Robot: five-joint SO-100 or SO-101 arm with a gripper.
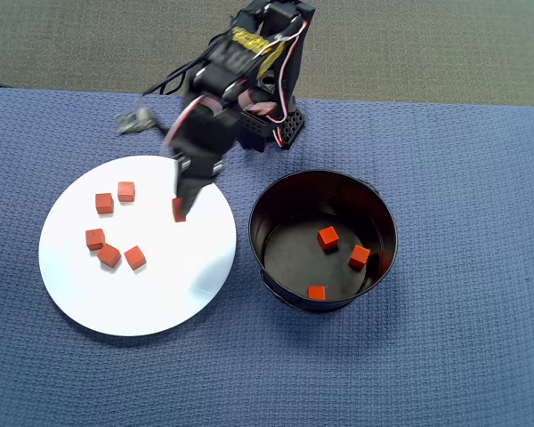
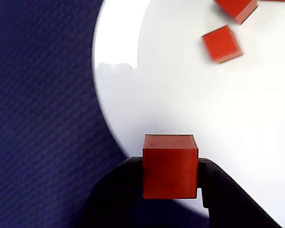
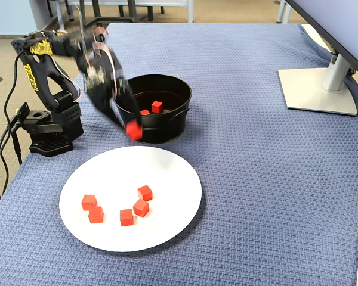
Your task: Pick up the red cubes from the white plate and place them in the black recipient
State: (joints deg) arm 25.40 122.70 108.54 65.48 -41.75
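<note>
Holding one red cube (image 2: 170, 171) between its two dark fingers, my pincer (image 1: 179, 210) is closed snugly on the cube's side faces, as the wrist view shows. The overhead view places it above the upper right part of the white plate (image 1: 80, 294), and in the fixed view it looks lifted clear of the plate, between plate and pot. The arm (image 3: 98, 62) is blurred in both the overhead and fixed views, so I judge it is in motion.

Five more cubes lie on the plate: two (image 1: 104, 203) (image 1: 125, 190) near its upper left in the overhead view, and three (image 1: 94, 238) (image 1: 109, 255) (image 1: 134, 257) clustered below them. The black pot (image 1: 384, 213) stands just right of the plate on the blue-cloth worktop (image 1: 481, 356), close to the plate's edge, and already holds three cubes (image 1: 327, 237) (image 1: 359, 256) (image 1: 316, 292).

The risks I see from here:
- The cube sits at the very fingertips, so a quick swing could shake it loose, and it would drop on the cloth or plate.
- The pot's walls are tall. If I carry the cube too low, the pincer or cube could strike the rim (image 1: 254, 209) and knock the pot or lose the cube.
- Opening too early, before the cube is over the pot's mouth, would land it in the narrow space between plate and pot.
- Dropping from too high might make it bounce off the cubes inside.
</note>
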